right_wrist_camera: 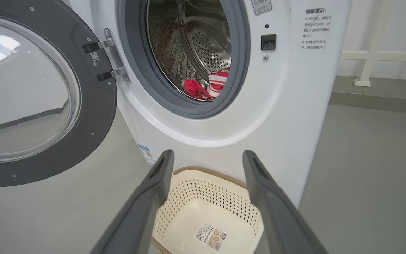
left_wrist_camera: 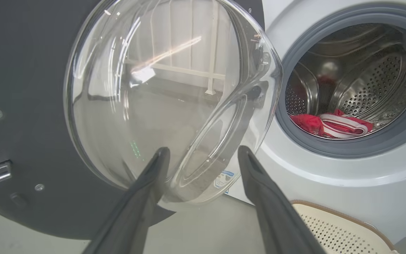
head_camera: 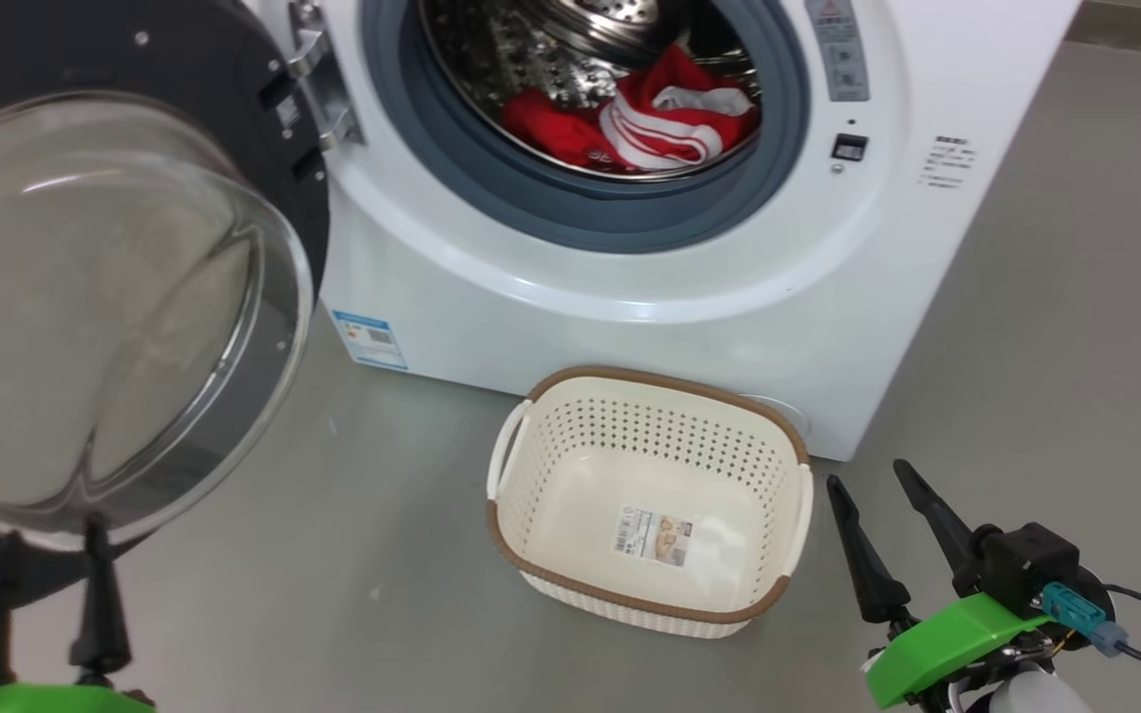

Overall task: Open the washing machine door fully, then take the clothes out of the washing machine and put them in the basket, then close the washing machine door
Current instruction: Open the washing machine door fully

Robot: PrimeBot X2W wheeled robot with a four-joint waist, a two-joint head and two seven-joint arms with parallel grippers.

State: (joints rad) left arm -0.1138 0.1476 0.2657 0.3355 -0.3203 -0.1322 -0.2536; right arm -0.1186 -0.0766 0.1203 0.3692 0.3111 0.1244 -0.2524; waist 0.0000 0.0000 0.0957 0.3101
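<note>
Pointing forward, both spread wide, empty | left end effector [left_wrist_camera: 203, 150] at door [head_camera: 115, 297] | right end effector [head_camera: 866, 473] beside basket [head_camera: 660, 380]

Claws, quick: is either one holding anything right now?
Left claw: open, holding nothing.
Right claw: open, holding nothing.
</note>
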